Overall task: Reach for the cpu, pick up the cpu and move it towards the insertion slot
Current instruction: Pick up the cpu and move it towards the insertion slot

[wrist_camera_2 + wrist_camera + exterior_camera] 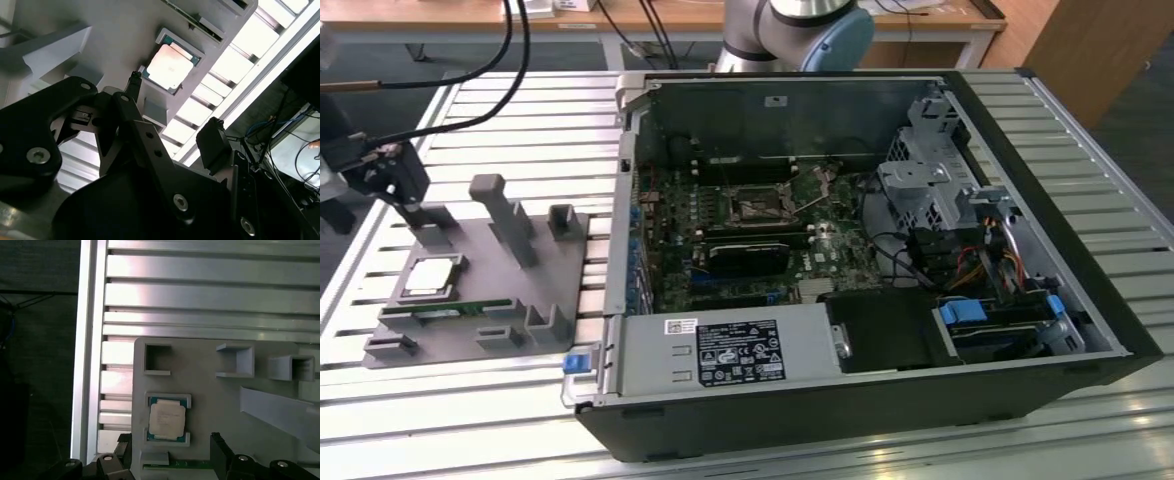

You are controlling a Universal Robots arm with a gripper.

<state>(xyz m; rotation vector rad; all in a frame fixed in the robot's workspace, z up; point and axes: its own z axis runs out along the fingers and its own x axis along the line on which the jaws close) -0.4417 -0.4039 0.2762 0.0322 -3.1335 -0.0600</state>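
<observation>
Just ahead of the gripper (170,439), its fingers (218,450) spread and empty, the cpu (167,420) lies untouched in its grey holder (210,400). The reach looks nearly complete; pickup and the move to the insertion slot (758,208), far off, are not yet done.

This is a robotics lab or test workshop. A bench of slotted aluminium profiles (1067,130) carries an opened desktop computer case (854,425) with its mainboard bare. On the exterior view's left lies a grey fixture plate (520,295). At the far side stands a robot arm's base (801,25), with wooden desks (440,14) and hanging black cables (508,40) behind.
</observation>
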